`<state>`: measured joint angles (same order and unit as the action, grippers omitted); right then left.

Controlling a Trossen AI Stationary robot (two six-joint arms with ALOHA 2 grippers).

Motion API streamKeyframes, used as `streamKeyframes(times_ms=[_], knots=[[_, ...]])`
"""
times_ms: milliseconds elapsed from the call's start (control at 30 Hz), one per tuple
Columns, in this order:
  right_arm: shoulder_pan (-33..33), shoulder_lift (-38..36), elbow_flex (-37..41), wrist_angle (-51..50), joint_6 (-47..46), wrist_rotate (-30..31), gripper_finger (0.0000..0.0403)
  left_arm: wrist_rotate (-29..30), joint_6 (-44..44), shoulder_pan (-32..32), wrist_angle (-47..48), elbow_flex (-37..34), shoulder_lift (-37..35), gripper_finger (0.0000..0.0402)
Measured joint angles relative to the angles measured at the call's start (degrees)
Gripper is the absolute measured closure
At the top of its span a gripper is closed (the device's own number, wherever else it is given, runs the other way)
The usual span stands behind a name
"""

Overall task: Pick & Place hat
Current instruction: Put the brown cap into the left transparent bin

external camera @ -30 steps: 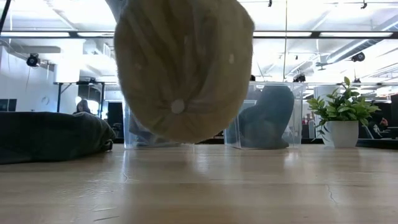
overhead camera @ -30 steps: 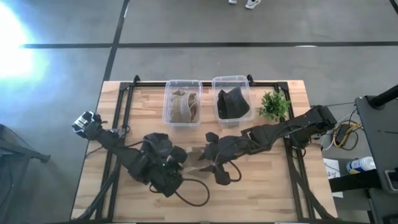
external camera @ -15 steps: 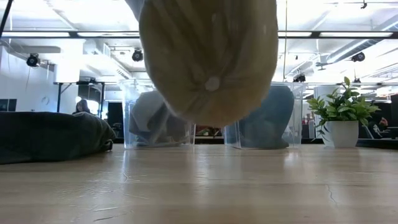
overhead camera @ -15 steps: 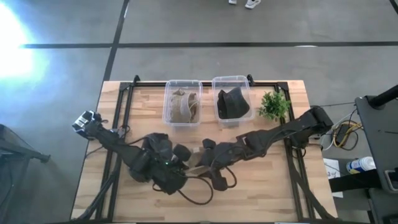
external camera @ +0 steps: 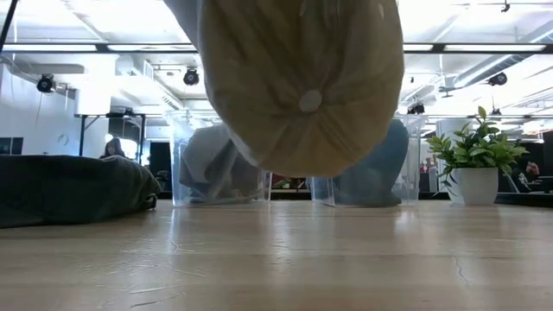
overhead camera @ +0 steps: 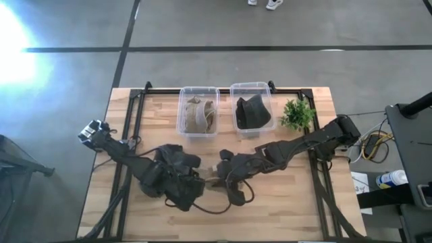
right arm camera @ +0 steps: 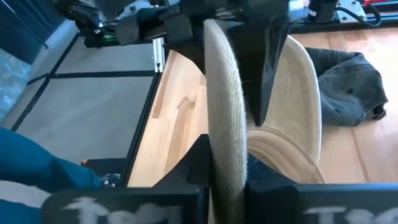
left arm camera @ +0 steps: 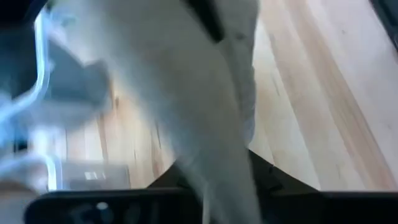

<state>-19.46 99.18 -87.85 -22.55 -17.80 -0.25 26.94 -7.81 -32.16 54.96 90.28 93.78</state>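
Observation:
A tan hat [external camera: 294, 86] hangs above the table's middle, crown and top button down, between my two grippers [overhead camera: 212, 177]. My left gripper [overhead camera: 201, 181] comes at it from the table's left and is slightly open on it. My right gripper [overhead camera: 219, 174] comes from the right and is shut on it. The right wrist view shows the tan edge [right arm camera: 224, 124] running between my right fingers, with the left gripper [right arm camera: 261, 68] above it. My left gripper has the hat's cloth [left arm camera: 217, 143] between its two fingers, coming steeply down from the table's left; the view is blurred, so the part does not show. My right gripper pinches an upright edge of the hat [right arm camera: 225, 152], beside the stitched brim [right arm camera: 280, 155], between its two fingers, from the table's right. The hat is clear of the table.
Two clear bins stand at the far edge: one [overhead camera: 198, 88] holds a tan hat, the other [overhead camera: 251, 84] a dark hat. A potted plant [overhead camera: 297, 113] is right of them. A dark grey hat [right arm camera: 348, 93] lies on the table by the left arm.
My right gripper has shut on the hat. The hat, held off the table all along, has swung a little toward the table's right.

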Motion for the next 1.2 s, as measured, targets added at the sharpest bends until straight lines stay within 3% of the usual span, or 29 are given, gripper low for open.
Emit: streamKeyframes(times_ms=[167, 333, 433, 600, 733, 833, 967, 1100, 1200], knots=[[0.06, -0.01, -0.01, -3.47, 0.10, 1.74, 0.0389, 3.59, -17.28, -1.07, 5.16, 0.00, -0.76, 0.0292], [-0.22, -0.06, 0.00, -6.49, 3.47, 8.75, 0.0389, 4.79, -39.23, -2.61, 9.92, -0.03, -3.26, 0.0253], [-0.46, 0.08, 0.00, -6.78, 7.30, 14.59, 0.0389, 5.12, -54.32, -3.05, 11.17, -0.67, -5.56, 0.0241], [-0.88, 0.22, 0.11, -7.70, 13.00, 29.73, 0.0389, 3.86, -76.93, -3.28, 12.36, -2.62, -10.80, 0.0239], [-1.47, 0.22, -0.11, -6.87, 17.41, 37.51, 0.0389, 12.39, -86.48, -3.37, 12.04, -3.41, -15.59, 0.0239], [-1.99, 0.24, -0.62, -3.90, 22.26, 44.80, 0.0389, 20.82, -89.99, -2.55, 10.22, -3.31, -19.41, 0.0239], [-2.04, 0.35, -1.12, 5.84, 34.57, 55.82, 0.0389, 23.15, -88.30, 0.99, 6.72, -3.30, -23.07, 0.0239], [-0.72, 0.33, -1.89, 18.05, 44.98, 56.43, 0.0390, 23.19, -81.52, 5.11, 1.10, -3.23, -25.14, 0.0239], [1.34, 0.33, -1.61, 20.98, 46.33, 56.44, 0.0390, 23.27, -75.10, 8.14, -1.88, -2.14, -25.94, 0.0239]])
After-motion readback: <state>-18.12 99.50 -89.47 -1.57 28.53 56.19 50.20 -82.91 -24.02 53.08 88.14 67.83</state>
